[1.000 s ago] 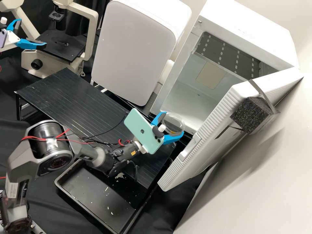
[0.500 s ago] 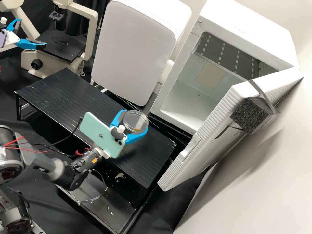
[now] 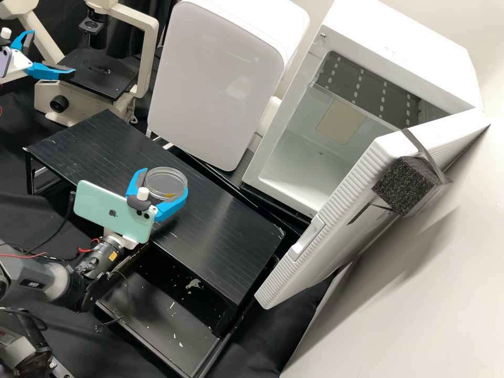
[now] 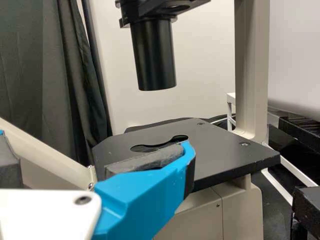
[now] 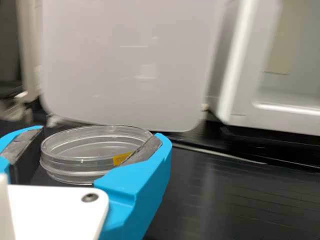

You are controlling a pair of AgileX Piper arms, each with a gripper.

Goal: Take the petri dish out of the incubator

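In the high view my right gripper (image 3: 157, 194) is shut on the clear petri dish (image 3: 165, 181), a finger on either side, over the black rack. The right wrist view has the right gripper (image 5: 90, 155) gripping the level, yellow-marked petri dish (image 5: 95, 150). The white incubator (image 3: 294, 170) stands with its door swung out; its floor inside is bare. At the far left of the high view, my left gripper (image 3: 50, 52) is open with nothing between its fingers, beside the microscope. The left wrist view has one finger (image 4: 145, 195) before the microscope stage.
The black rack top (image 3: 226, 247) spans the middle, with a black tray (image 3: 163, 325) at its front. A white cabinet (image 3: 215, 84) stands behind it. The microscope (image 3: 100, 73) is at the back left. The incubator door (image 3: 336, 210) juts forward at the right, foam block (image 3: 404, 184) attached.
My right gripper has moved left from the incubator's opening to over the rack, carrying the petri dish with it. The left gripper has stayed still.
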